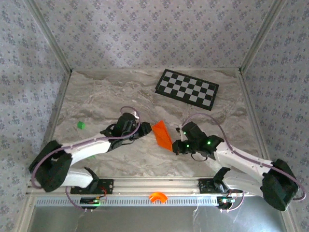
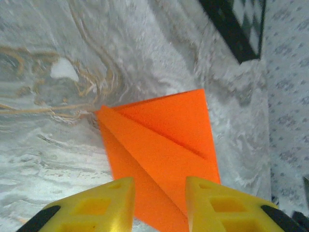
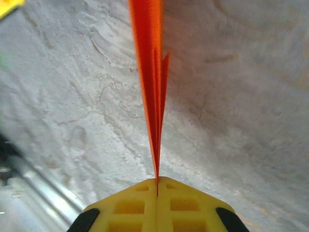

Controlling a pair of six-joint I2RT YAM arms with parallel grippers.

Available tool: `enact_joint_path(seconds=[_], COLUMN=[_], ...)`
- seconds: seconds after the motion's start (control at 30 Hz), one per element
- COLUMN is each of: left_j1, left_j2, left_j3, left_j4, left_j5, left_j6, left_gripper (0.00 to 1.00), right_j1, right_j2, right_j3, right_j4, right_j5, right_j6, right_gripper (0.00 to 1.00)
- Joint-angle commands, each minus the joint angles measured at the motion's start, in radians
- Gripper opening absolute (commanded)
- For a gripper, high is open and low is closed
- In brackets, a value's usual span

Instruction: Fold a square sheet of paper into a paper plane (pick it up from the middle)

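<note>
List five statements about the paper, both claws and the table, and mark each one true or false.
1. The right claw is shut on the orange paper. True.
2. The left claw has its fingers pressed together. False: they stand apart, with the paper showing between them.
3. The checkerboard lies at the far side of the table. True.
4. The orange paper rests on the checkerboard. False: it sits between the two claws, nearer the arms than the checkerboard.
5. A small green piece lies on the table on the left arm's side. True.
</note>
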Motion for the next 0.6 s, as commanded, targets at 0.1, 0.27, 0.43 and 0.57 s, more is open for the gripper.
enact_joint_path(seconds=[0.1,0.27,0.43,0.57], left_j1=[0.003,0.023,0.064,0.081], left_j2=[-0.177,-0.295,-0.394,-0.462], left_j3=[-0.076,-0.117,-0.137,-0.16], left_j4=[-0.153,-0.238,-0.326,-0.356], left_j5=[-0.185,-0.236,-0.249,-0.261], left_j6=[-0.006,-0.037,-0.045,-0.052], left_gripper=[0.37,0.42,0.45,0.47], right_j1=[0.228,0.345,0.413,0.422], right_j2=[0.092,0.209,0.317,0.419], right_j3=[0.216,0.311,0.33,0.334], right_j4=[-0.392,-0.59,-0.576,-0.462], right_j5=[0.753,1.076,1.103,0.963], right_j6=[-0.085,0.096,0.111,0.009], right_gripper=[0.03,0.04,0.04,0.05])
